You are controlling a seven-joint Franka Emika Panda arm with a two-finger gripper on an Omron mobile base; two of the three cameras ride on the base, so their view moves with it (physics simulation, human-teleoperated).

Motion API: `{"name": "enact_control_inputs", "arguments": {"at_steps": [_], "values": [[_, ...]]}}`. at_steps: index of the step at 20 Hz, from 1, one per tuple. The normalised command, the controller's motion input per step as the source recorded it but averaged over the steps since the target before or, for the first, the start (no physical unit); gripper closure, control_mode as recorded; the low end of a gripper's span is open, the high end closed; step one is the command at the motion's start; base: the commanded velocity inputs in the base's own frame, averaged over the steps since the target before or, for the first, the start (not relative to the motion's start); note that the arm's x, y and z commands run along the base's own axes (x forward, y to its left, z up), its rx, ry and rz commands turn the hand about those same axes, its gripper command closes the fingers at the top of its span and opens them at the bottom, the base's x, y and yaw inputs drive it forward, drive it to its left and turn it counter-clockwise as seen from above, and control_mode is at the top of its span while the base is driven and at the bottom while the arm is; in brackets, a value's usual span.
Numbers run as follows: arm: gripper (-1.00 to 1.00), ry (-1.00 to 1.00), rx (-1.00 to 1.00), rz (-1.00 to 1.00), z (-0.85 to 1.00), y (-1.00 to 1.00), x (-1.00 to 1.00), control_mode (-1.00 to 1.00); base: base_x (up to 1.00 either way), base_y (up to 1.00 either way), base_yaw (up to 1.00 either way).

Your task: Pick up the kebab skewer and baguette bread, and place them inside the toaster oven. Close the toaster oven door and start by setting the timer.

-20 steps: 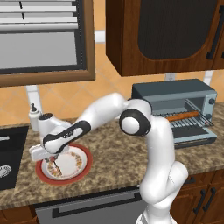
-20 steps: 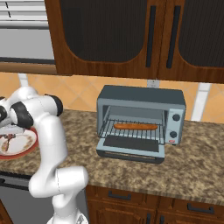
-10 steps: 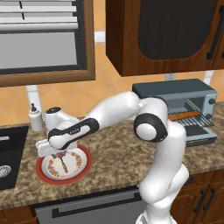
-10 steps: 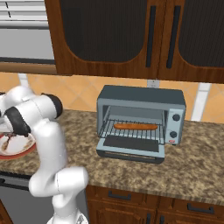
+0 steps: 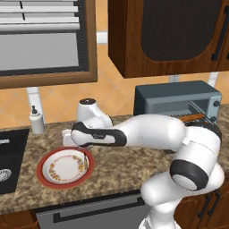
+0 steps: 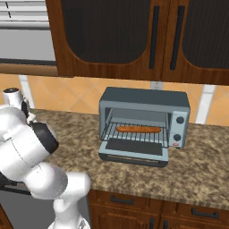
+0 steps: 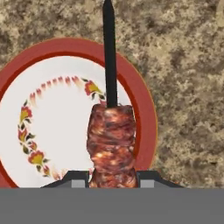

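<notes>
- Two-finger gripper (image 7: 112, 177) clamped on thin kebab skewer of red-brown chunks (image 7: 111, 144), above red-rimmed floral plate (image 7: 144, 109) near granite counter's (image 5: 120, 167) left front edge.
- Orange-brown baguette bread (image 6: 138, 129) on blue-grey toaster oven's (image 6: 143, 100) rack; drop-down door (image 6: 134, 150) open.

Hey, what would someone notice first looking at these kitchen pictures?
Probably the kebab skewer, gripped between the fingers above the red-rimmed plate on the granite counter. Next, the toaster oven farther right, its door dropped open and the baguette bread already on the rack.
</notes>
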Motion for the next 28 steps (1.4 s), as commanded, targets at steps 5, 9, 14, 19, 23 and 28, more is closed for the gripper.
{"name": "enact_control_inputs", "arguments": {"at_steps": [5, 9, 14, 19, 23, 28], "values": [[1.00, -0.11, 0.05, -0.29, 0.49, -0.89, -0.12, -1.00, 0.00, 0.00, 0.00], [1.00, -0.03, 0.06, -0.47, 0.48, -0.69, -0.06, -1.00, 0.00, 0.00, 0.00], [1.00, -0.01, 0.06, -0.58, 0.41, -0.82, -0.04, -1.00, 0.00, 0.00, 0.00], [1.00, -0.01, 0.03, -0.57, 0.29, -0.93, 0.00, -1.00, 0.00, 0.00, 0.00], [1.00, 0.00, 0.03, -0.56, 0.26, -0.97, 0.00, -1.00, 0.00, 0.00, 0.00], [1.00, 0.00, 0.11, -0.33, 0.58, -1.00, 0.00, -1.00, 0.00, 0.00, 0.00]]}}
